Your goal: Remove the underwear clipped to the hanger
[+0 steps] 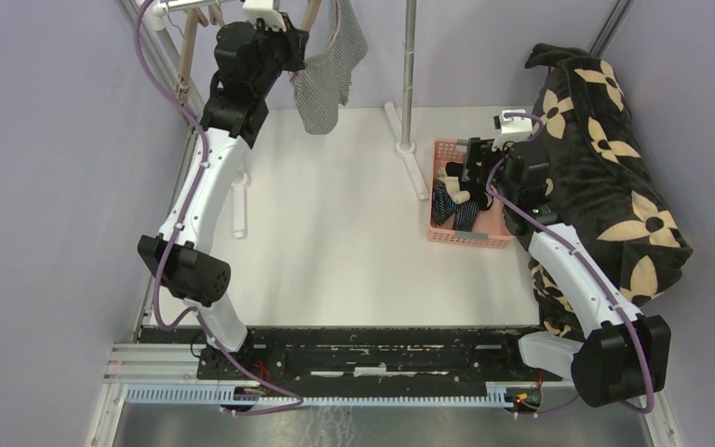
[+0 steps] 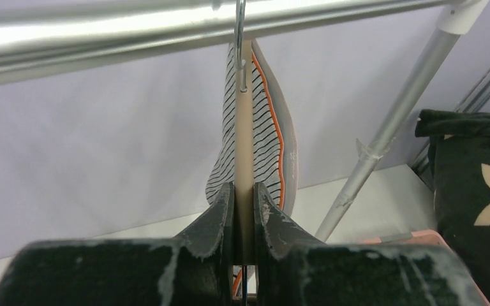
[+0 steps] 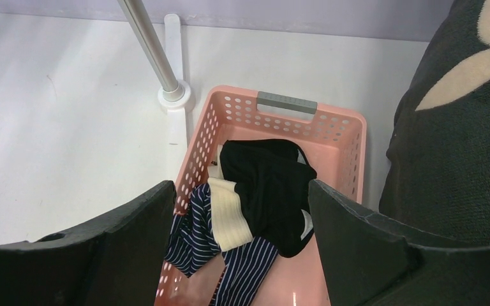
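Top external view is showing me the left arm reaching up to the back-left corner, where the left gripper [image 1: 284, 42] is sitting at the rail [image 2: 102, 32] beside the grey-and-white striped underwear [image 1: 330, 74]. That pair is hanging from the hanger [image 2: 244, 146] above the table [image 1: 335, 233], its lower edge dangling free.

Through the left wrist camera I am seeing the hanger edge-on as a thin tan strip, with its metal hook [image 2: 239, 38] looping over the rail. The left gripper's fingers are pressing in on that strip from both sides, so the hand is closing tight on the hanger itself. The striped cloth, with an orange line along its edge, is draping on both sides of the strip just above the fingertips.

On the right side, the right gripper [image 1: 461, 177] is hovering over the pink basket [image 1: 470, 239], which is standing between the rack pole [image 1: 410, 65] and the big black blanket [image 1: 614, 186] with tan flowers. The right wrist camera is looking forward and down at a slant between widely parted fingers, and nothing is sitting between them; the hand is empty. Below it, the black underwear [image 3: 268, 185] and the navy striped underwear [image 3: 198, 236] are lying crumpled together inside the basket, the black pair overlapping the navy one, with a cream waistband [image 3: 228, 220] showing between them.
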`<state>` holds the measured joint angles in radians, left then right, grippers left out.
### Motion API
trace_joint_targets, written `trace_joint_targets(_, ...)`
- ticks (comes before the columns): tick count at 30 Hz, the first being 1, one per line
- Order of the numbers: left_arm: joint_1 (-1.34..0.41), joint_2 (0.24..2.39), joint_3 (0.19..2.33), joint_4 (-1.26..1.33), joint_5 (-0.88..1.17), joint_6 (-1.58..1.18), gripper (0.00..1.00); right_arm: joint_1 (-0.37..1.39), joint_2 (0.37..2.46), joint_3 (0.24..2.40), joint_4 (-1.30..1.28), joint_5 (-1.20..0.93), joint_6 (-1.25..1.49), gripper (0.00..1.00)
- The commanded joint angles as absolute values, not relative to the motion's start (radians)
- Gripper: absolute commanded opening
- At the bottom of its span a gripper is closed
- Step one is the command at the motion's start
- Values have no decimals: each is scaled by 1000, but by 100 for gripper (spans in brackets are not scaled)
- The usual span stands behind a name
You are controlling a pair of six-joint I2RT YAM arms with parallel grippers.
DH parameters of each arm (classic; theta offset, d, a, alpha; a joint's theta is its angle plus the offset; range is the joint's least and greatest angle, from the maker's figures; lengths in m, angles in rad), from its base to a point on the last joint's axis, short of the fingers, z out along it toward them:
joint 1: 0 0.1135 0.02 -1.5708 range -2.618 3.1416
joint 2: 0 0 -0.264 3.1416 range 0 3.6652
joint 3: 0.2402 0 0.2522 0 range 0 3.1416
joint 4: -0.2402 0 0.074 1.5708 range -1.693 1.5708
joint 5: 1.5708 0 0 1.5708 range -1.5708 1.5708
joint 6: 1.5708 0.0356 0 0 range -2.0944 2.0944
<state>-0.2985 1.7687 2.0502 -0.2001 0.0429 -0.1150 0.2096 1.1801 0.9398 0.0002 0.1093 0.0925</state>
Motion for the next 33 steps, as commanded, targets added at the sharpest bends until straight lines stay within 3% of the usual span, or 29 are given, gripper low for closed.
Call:
trace_joint_targets(1,-301,1664,2016,22,-14,-57,3,214,1186,941,49,94,105,84)
trace_joint_targets(11,-301,1614,1978,10,0,-43,3,216,1193,939,44,91,110,84)
trace_joint_targets(25,-301,1407,1659,-82,19,-3,3,218,1217,961,41,69,126,84)
trace_joint_targets(30,-300,1299,1514,-132,135,0,3,217,1251,1010,14,35,123,85)
trace_joint_targets(33,-301,1210,1406,-162,241,37,3,216,1289,1076,-6,-21,128,92)
